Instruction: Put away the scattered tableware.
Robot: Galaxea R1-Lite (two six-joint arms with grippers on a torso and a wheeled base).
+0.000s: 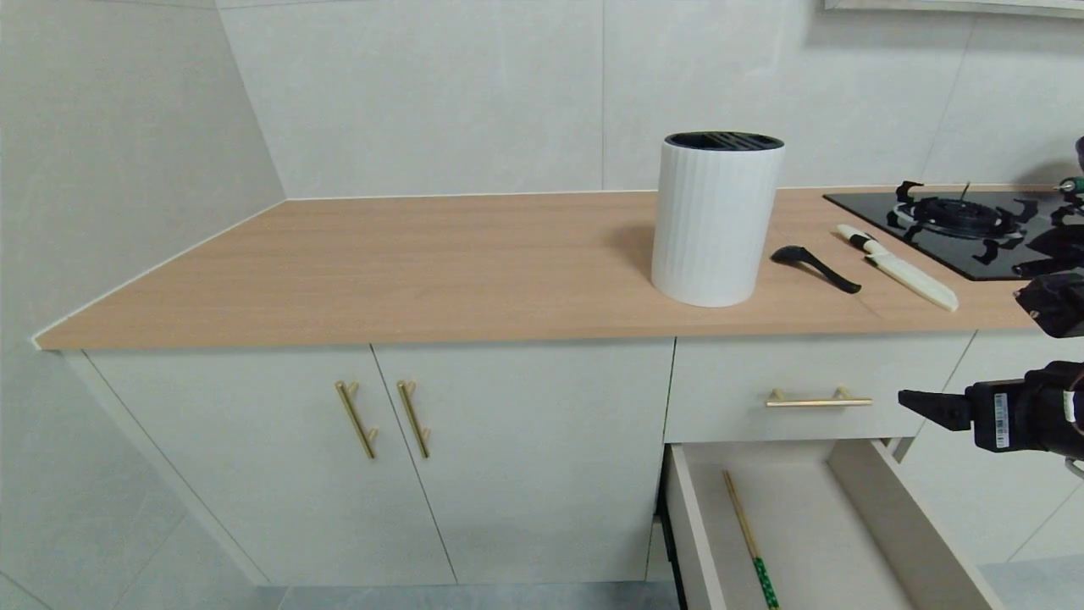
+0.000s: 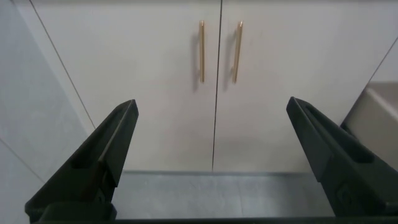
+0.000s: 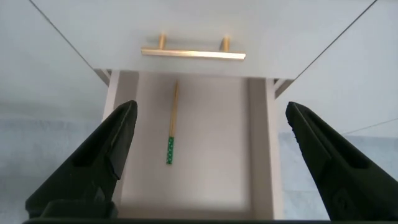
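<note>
Head view: black spoon and white knife lie near the bench's front right edge; a chopstick lies in the open drawer.
Claws: right claw is apart above the drawer; left claw is apart, facing the cabinet doors.
Risk: lifting toward the bench, the right claw may snag the upper drawer handle or the bench's front edge.
Obstacle: the knife block stands just beside the spoon.

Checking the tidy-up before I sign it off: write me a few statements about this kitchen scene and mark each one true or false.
1. One chopstick lies in the open drawer. True.
2. The knife stands in the white holder. False: it lies flat on the counter, between the black spoon and the hob.
3. The right gripper is shut on the chopstick. False: it is open and empty.
4. The black spoon lies on the counter beside the white holder. True.
5. The left gripper is open, facing the cabinet doors. True.
</note>
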